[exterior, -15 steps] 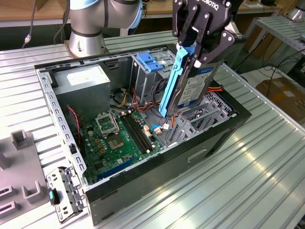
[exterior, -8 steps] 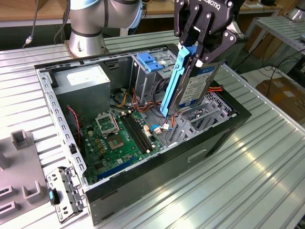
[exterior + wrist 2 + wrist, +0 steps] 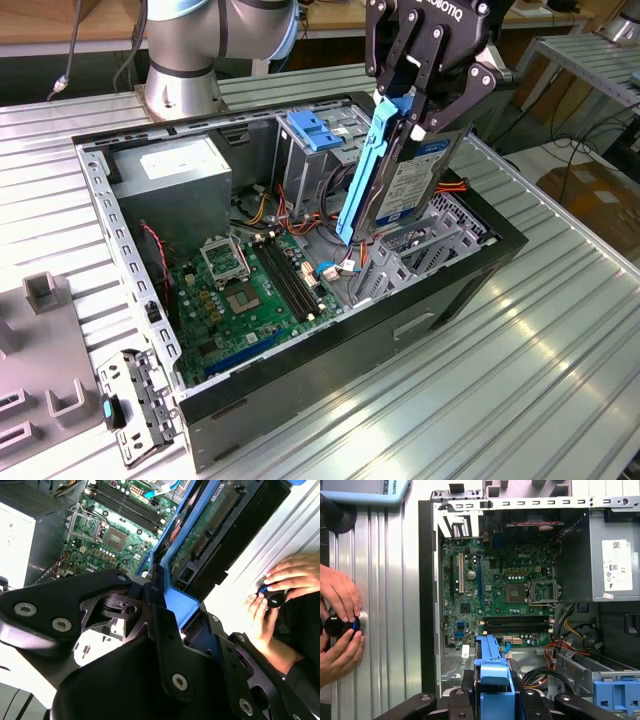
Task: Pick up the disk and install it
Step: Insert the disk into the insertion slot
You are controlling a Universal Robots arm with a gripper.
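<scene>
Open case (roomy) below gripper holding disk.

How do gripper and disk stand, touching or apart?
Touching: in the exterior view the gripper is clamped on the upper end of the disk.

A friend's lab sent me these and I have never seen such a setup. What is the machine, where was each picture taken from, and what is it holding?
It is a single robot arm with a gripper at its end. The exterior view comes from a camera standing off the arm. Both wrist views come from cameras riding on the arm near the gripper.

On the ribbed metal table lies an open computer case, with its green motherboard and grey power supply exposed. The gripper is shut on the disk, a hard drive with blue side rails, held tilted over the open case.

In both wrist views a person's hands rest on a black knob beside the case.
</scene>
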